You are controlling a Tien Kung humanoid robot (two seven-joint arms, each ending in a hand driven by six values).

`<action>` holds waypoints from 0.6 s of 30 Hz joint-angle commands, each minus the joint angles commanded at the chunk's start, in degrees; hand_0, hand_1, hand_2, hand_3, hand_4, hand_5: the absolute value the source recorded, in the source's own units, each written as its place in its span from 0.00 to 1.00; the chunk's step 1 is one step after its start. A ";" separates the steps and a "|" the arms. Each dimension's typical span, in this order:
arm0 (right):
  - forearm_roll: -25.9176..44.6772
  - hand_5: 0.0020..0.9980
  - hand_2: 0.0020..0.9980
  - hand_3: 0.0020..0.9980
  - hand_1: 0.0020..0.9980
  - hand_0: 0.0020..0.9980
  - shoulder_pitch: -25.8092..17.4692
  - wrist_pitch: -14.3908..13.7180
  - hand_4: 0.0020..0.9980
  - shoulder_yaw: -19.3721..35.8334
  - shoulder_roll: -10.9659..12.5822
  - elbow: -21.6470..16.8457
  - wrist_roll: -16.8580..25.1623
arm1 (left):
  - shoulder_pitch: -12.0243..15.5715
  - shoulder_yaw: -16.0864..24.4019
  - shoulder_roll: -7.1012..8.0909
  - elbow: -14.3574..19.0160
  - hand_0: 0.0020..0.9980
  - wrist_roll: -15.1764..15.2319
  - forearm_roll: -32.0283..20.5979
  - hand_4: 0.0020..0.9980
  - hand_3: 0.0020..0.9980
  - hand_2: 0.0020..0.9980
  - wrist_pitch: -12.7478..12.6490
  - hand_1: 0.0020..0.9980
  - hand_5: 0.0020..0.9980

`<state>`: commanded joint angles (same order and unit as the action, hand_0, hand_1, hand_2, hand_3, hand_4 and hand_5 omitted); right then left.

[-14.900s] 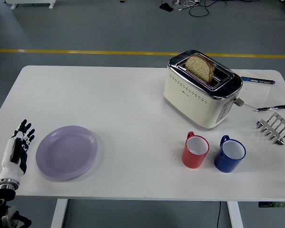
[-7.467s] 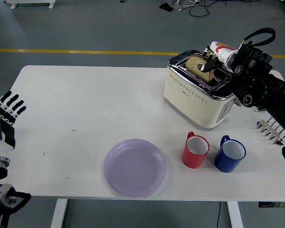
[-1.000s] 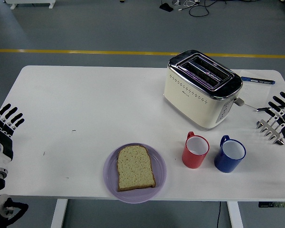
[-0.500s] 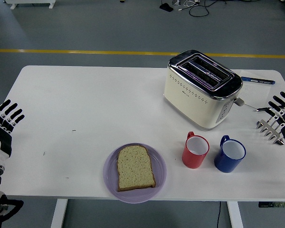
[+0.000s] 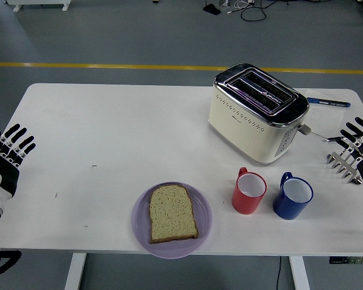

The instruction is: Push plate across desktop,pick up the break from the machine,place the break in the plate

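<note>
A slice of bread [image 5: 172,213] lies flat in the purple plate [image 5: 140,223] near the table's front edge, left of the mugs. The cream and chrome toaster [image 5: 258,113] stands at the back right with both slots empty. My left hand [image 5: 7,158] is at the table's left edge, fingers spread and empty, far from the plate. My right hand [image 5: 362,142] is at the right edge, fingers spread and empty, over the metal rack.
A red mug [image 5: 249,191] and a blue mug [image 5: 293,196] stand right of the plate. A metal toast rack [image 5: 345,164] sits at the right edge under my right hand. A blue pen [image 5: 328,102] lies right of the toaster.
My left hand has shifted slightly up and right at the left edge. The bread and plate have not moved, and the right hand has barely moved.
</note>
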<state>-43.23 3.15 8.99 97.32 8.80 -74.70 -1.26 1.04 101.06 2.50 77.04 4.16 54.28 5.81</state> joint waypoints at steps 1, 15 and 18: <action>-0.03 0.58 0.73 0.72 0.72 0.75 0.03 0.03 0.51 -0.03 -0.02 0.05 0.00 | -0.02 0.03 -0.03 0.07 0.80 -0.19 -0.07 0.50 0.79 0.84 0.25 0.78 1.00; -0.96 0.58 0.73 0.72 0.72 0.75 0.20 0.31 0.51 0.23 -0.02 1.01 0.48 | -0.19 0.10 -0.34 0.06 0.80 -0.86 0.27 0.51 0.79 0.83 0.86 0.78 1.00; -0.99 0.57 0.73 0.72 0.72 0.75 0.16 0.20 0.51 0.20 -0.03 1.38 0.53 | -0.10 0.04 -0.36 0.05 0.80 -0.78 0.29 0.52 0.79 0.83 0.78 0.78 1.00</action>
<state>-44.22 3.30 9.19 97.52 8.77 -73.32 -0.73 0.94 101.10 2.14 77.09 3.38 54.58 6.59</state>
